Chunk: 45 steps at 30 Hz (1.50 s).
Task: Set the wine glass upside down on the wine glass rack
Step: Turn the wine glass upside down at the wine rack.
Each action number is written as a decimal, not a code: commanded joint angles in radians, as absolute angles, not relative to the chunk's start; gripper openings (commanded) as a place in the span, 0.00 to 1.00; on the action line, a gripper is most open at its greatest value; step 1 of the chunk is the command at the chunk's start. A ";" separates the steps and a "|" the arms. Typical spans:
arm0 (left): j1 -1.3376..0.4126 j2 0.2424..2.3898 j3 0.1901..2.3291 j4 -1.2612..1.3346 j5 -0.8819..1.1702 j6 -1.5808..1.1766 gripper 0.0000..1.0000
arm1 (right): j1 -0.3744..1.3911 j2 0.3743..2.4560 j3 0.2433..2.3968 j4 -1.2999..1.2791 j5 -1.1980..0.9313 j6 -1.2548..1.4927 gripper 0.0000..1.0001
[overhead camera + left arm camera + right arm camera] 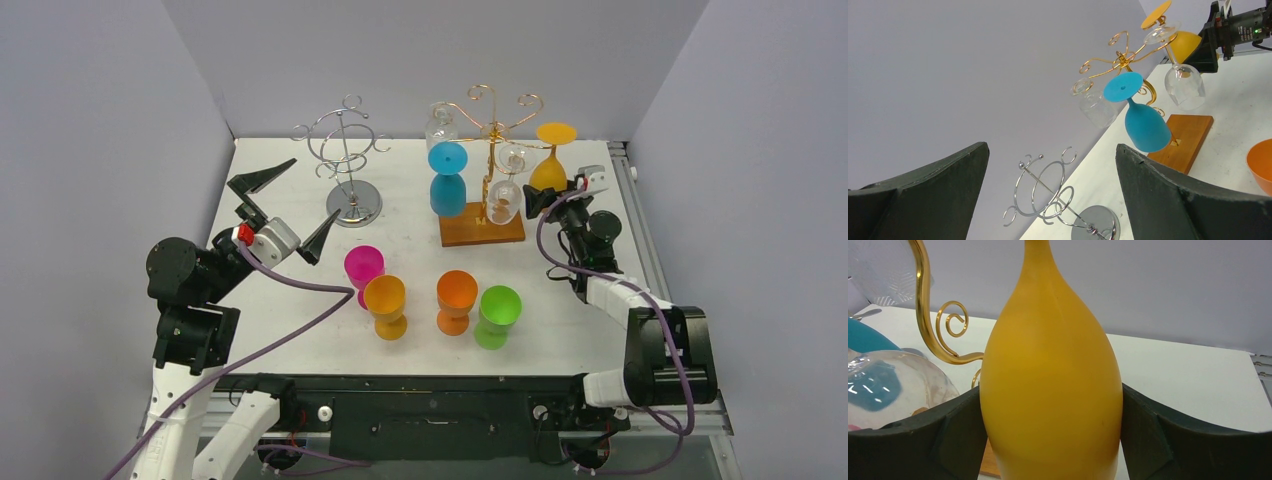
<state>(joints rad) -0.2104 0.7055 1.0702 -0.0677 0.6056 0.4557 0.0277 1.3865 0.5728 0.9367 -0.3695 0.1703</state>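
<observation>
Blue glass [1146, 131] upside-dn on gold rack [1120, 60]

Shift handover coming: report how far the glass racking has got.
Done: blue glass and clear glasses hang inverted on the gold rack. In hand: yellow glass hangs there too, right end effector bracketing its bowl; grip unclear. Remaining: pink glass, amber glass, orange glass, green glass stand upright; silver rack bare.

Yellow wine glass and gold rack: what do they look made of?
The yellow wine glass: opaque, even colour, soft matte sheen, so probably plastic, not glass. The gold rack: thin curled rod with bright reflective gold finish, likely plated metal. Its base: brown, flat, looks like varnished wood.
</observation>
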 commanded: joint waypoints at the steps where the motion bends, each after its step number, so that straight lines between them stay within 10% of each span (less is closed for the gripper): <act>1: -0.210 0.704 1.072 -0.048 0.595 0.455 0.96 | 0.017 1.313 0.591 0.839 -0.319 0.208 0.79; 45: -0.211 0.712 1.065 0.021 0.600 0.440 0.96 | -0.006 1.463 0.746 0.232 -0.274 0.369 0.83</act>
